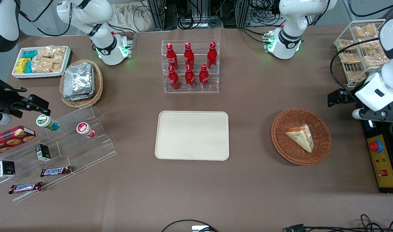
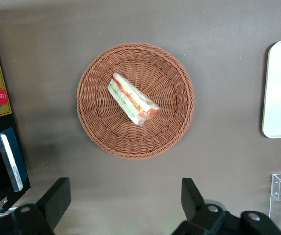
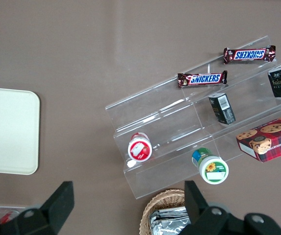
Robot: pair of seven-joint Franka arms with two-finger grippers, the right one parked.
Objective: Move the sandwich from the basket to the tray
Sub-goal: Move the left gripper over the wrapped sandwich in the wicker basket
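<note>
Left gripper (image 2: pixel 123 203) hovering high, camera pointed straight down at basket (image 2: pixel 93 122), fingers (image 2: pixel 57 196) wide apart, holding nothing. Sandwich (image 2: pixel 132 98) lying in basket, roughly centred, apparently untouched. Tray (image 1: pixel 170 151) bare, well apart from basket toward parked arm's end.

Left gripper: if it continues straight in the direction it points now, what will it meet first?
Probably bare tabletop. The left gripper, jaws open, points down at the brown table just beside the wicker basket, not over the sandwich. Depth is unclear, so the basket's rim might be close.
</note>
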